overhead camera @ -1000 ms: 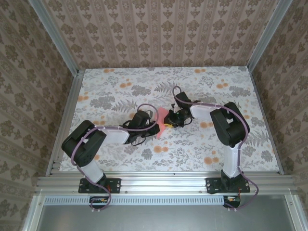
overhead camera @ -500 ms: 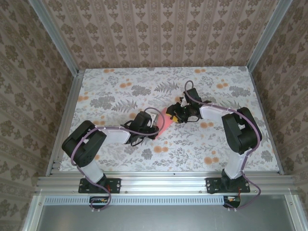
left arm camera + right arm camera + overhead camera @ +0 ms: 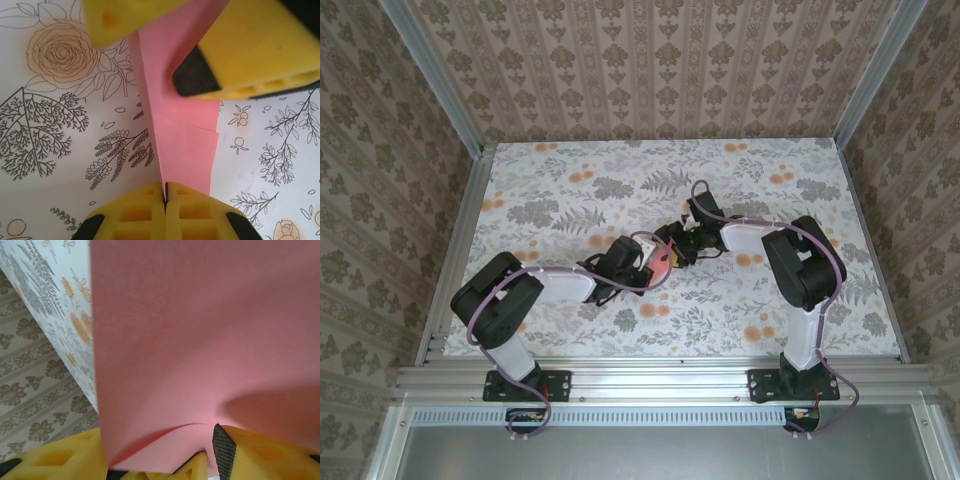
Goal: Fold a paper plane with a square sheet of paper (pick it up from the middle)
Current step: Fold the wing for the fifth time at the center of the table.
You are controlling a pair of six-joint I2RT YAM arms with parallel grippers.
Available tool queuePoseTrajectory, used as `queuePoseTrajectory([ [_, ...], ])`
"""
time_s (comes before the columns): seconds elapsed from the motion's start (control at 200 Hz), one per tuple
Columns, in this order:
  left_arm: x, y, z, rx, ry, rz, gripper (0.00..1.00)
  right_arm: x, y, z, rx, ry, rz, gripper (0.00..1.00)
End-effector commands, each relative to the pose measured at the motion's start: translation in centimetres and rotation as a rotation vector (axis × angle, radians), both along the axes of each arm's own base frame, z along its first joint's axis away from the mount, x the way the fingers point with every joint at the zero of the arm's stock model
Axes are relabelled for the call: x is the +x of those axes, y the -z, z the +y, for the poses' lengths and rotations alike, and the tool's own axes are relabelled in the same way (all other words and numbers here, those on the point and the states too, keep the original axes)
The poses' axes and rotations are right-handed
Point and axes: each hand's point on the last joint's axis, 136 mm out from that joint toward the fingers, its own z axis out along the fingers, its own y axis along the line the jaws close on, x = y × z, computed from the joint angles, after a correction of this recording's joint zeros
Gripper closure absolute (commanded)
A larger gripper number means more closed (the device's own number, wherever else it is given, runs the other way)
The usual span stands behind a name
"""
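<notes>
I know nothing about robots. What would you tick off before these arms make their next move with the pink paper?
1. Left gripper clamped on the pink paper: ok, shut on its edge.
2. Right gripper open: ok, jaws apart with the paper between them.
3. Paper clear of the table: cannot tell.
4. Paper untorn: ok in what shows.
5. Grippers not bumping each other: cannot tell, they sit very close.
</notes>
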Motion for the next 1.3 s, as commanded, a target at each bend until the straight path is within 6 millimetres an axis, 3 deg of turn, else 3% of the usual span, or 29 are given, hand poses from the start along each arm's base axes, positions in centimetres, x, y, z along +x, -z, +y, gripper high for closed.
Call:
queuePoseTrajectory([
  [0.0, 0.4, -0.2, 0.0, 0.044, 0.011, -0.042, 0.97, -0.4, 0.4, 0.5, -0.006, -0.001, 0.067, 0.43],
  [0.43, 0.7, -0.2, 0.5, 0.074, -0.026, -0.054, 0.93, -1.0, 0.4, -0.4, -0.092, -0.012, 0.075, 0.71],
  [0.71, 0.6, -0.5, 0.6, 0.059, -0.05, -0.034, 0.81, -0.6, 0.3, -0.6, -0.108, -0.02, 0.041, 0.93],
  [1.005, -1.3, -0.8, 0.7, -0.102, -0.094, 0.096, 0.73, 0.1, -0.4, -0.8, -0.061, -0.081, -0.001, 0.95],
  [1.295, -1.6, -0.6, 0.8, -0.155, -0.113, 0.119, 0.8, 0.1, -0.3, -1.3, -0.049, -0.113, 0.006, 0.95],
])
